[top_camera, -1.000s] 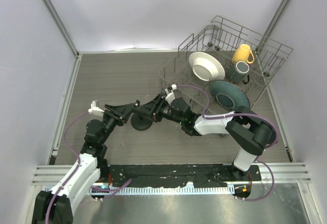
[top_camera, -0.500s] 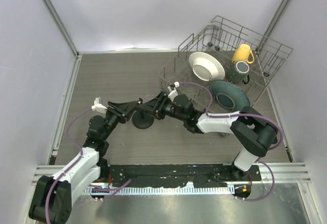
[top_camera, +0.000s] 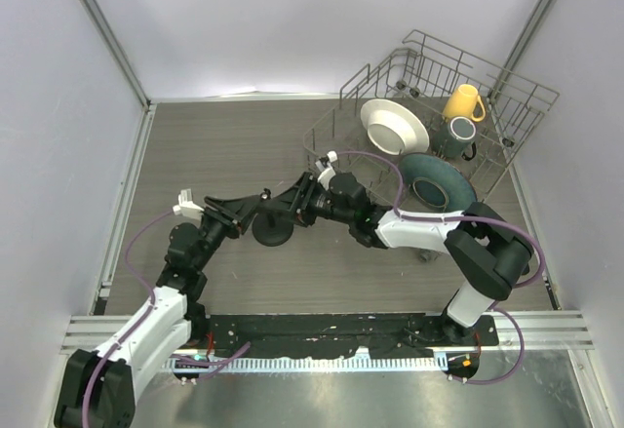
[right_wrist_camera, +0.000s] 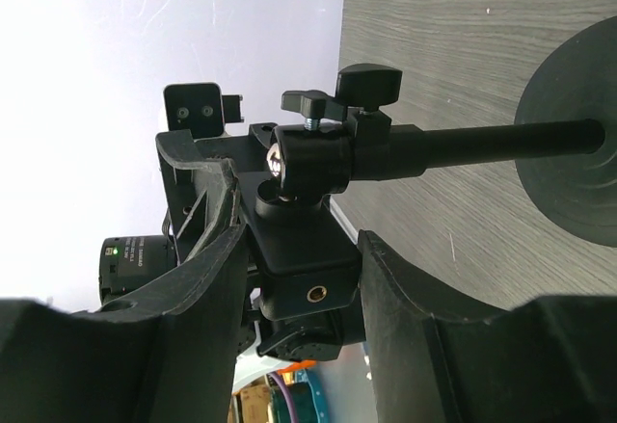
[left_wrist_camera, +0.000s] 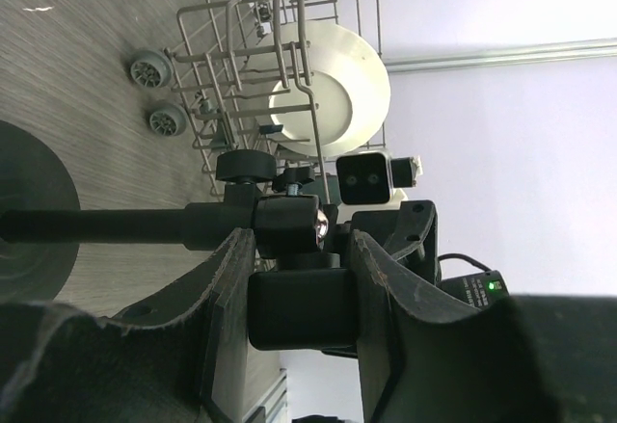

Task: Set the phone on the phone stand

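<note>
The black phone stand stands on its disc base at mid-table; its stem and knobbed head show in both wrist views. My left gripper reaches in from the left and is shut on the stand's top block. My right gripper reaches in from the right, and its fingers press the same block from the other side. The phone is not in any view.
A grey wire dish rack stands at the back right, close behind my right arm. It holds a white plate, a teal plate, a yellow mug and a dark mug. Walls close in on three sides.
Both grippers stay at the stand's top. My right wrist has shifted a little back and right toward the rack, and the stand's base has edged slightly to the right.
</note>
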Robot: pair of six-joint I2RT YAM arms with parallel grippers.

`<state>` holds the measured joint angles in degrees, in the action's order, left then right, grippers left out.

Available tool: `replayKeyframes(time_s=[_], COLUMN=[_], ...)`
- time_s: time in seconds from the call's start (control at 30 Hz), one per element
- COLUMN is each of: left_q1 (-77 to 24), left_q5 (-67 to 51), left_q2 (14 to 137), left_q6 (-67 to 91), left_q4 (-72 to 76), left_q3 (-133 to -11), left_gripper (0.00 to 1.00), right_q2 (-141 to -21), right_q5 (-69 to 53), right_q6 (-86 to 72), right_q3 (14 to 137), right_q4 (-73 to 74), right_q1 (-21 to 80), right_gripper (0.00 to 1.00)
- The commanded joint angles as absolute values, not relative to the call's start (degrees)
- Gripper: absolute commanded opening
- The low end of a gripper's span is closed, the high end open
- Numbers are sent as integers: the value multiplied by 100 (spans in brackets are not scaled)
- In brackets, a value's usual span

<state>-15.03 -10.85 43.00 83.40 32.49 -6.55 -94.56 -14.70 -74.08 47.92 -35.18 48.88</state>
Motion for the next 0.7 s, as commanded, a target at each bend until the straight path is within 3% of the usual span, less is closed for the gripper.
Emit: replayKeyframes(time_s=[0.0, 0.3, 0.43, 0.53, 0.57, 0.67], left_q1=[-1485, -1485, -1477, -1485, -1485, -1477], left_q5=[-615, -914, -958, -871, -801, -581], left_q2=[4482, 5580, 5564, 5187, 5046, 4387], left_q6=[7436, 7392, 7287, 7207, 7216, 7120], left_q4=[1344, 2144, 1707, 1346, 1040, 207], left_q3=[-35, -185, -325, -404, -413, -588], left_gripper=[0, 0, 0, 23, 41, 67], right_q2=[-9079, -9211, -9132, -9202, -9237, -9351], right_q5=[-1397, -1424, -1389, -1432, -1467, -1591], right_q6=[-7356, -7497, -7296, -7146, -7146, -7119], right_q3=[5063, 4974, 5123, 5185, 5186, 5203], right_q4=[-3286, -3481, -3183, -3024, -3032, -3094], right_q1=[4641, 4632, 4623, 4606, 4605, 4579], right_gripper=[1, 0, 1, 1, 1, 3])
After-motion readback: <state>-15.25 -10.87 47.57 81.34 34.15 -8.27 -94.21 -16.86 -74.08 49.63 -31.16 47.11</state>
